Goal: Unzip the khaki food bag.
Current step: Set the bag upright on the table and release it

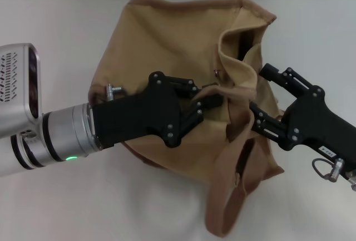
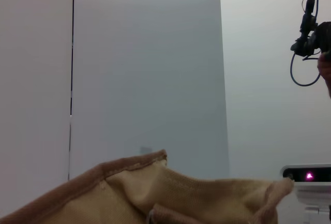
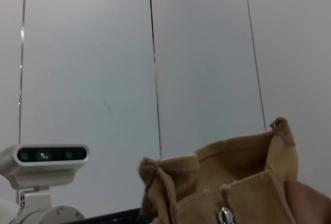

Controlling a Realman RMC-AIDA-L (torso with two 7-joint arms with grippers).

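Khaki food bag (image 1: 167, 46) sat mid-counter; your left gripper (image 1: 208, 101) pinched its brown-edged fabric while your right gripper (image 1: 250, 110) was open by the fabric, so you needed a steady pull along the zipper line.

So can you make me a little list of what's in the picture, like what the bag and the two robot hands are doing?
bag: khaki food bag, slumped on the white table
bag top: gaping at the far right
left gripper: over the bag's middle, at the brown-edged fabric by the opening
right gripper: against the bag's right side, by a strap handle
zipper pull: cannot tell
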